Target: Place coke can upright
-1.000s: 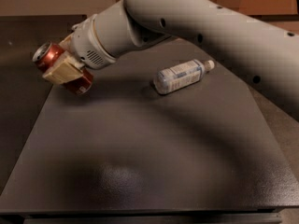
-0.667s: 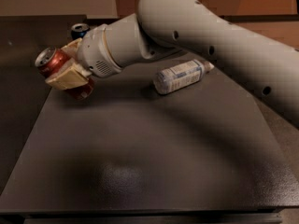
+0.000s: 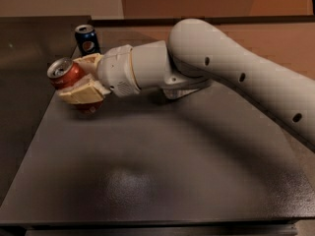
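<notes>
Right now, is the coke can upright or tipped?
Tipped: the coke can, clamped in the gripper at the left of the table, leans with its silver top pointing up-left.

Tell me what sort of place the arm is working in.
Likely a lab or office test table: dark tabletop, a Pepsi can at its far edge, and the gripper at left holding the coke can tilted.

Only the round Pepsi emblem reads, on the blue can at upper left. My gripper, at left, clasps the coke can; no lettering is legible there.
</notes>
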Controlling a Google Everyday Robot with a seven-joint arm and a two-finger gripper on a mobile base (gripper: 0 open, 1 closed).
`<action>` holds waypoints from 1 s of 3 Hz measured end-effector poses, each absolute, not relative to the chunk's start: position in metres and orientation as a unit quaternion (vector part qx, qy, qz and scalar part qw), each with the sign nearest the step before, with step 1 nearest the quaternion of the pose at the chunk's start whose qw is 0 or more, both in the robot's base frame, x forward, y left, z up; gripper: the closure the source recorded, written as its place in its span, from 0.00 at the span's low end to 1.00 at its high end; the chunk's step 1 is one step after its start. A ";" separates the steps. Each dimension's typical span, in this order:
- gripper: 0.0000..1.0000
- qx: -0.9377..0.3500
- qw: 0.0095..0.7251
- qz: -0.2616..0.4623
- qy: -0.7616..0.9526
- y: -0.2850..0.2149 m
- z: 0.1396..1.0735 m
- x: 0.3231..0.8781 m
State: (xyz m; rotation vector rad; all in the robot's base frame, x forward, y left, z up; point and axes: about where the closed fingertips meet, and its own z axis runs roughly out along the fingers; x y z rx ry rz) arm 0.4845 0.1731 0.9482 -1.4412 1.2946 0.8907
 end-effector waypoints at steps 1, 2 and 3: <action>1.00 -0.577 0.497 0.385 0.521 0.167 0.942 0.480; 1.00 -0.568 0.511 0.398 0.508 0.162 0.938 0.476; 1.00 -0.557 0.516 0.410 0.505 0.158 0.931 0.474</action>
